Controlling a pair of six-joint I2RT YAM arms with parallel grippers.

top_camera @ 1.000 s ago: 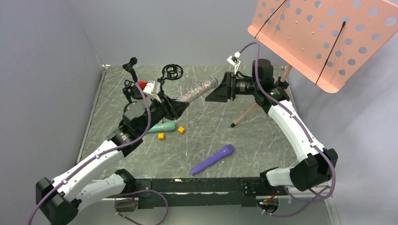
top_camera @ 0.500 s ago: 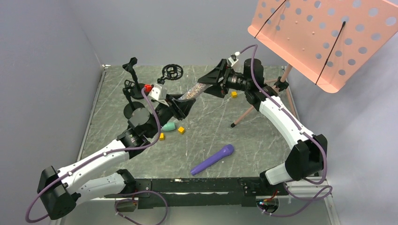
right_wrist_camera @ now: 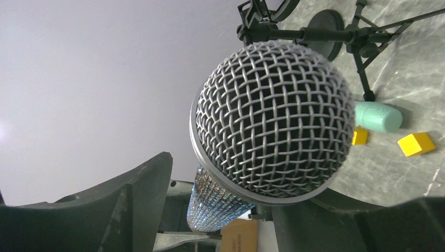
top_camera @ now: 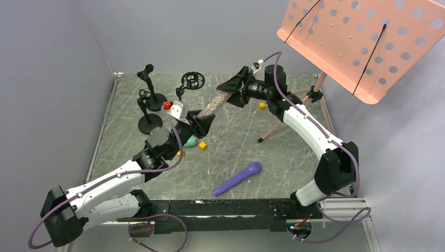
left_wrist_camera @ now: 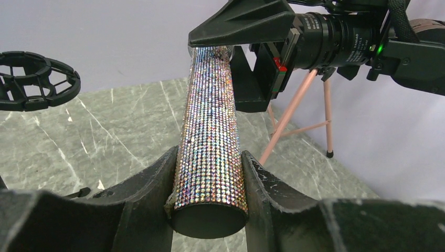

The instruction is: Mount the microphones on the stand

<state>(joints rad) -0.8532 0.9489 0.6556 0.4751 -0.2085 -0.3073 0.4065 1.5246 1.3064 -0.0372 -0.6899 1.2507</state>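
The glittery microphone (top_camera: 212,106) hangs in the air above the table between both arms. My left gripper (top_camera: 202,122) is shut on its lower handle end (left_wrist_camera: 210,136), one finger pressed on each side. My right gripper (top_camera: 231,89) stands open around the silver mesh head (right_wrist_camera: 273,118), with a gap showing beside one finger (right_wrist_camera: 141,199). The purple microphone (top_camera: 237,178) lies at the front centre. The teal microphone (right_wrist_camera: 378,116) lies on the table, mostly hidden under my left arm in the top view. Black microphone stands (top_camera: 152,95) and a shock-mount ring (top_camera: 192,80) stand at the back left.
A pink perforated music stand (top_camera: 362,42) looms over the back right, its tripod leg (top_camera: 273,128) reaching onto the table. Small yellow cubes lie near the teal microphone (top_camera: 202,146) and below my right wrist (top_camera: 261,105). Grey walls close the left and back.
My right gripper has swung left over the mesh head and its jaws have narrowed around it. My left gripper has turned a little, almost on the spot, and the microphone with it.
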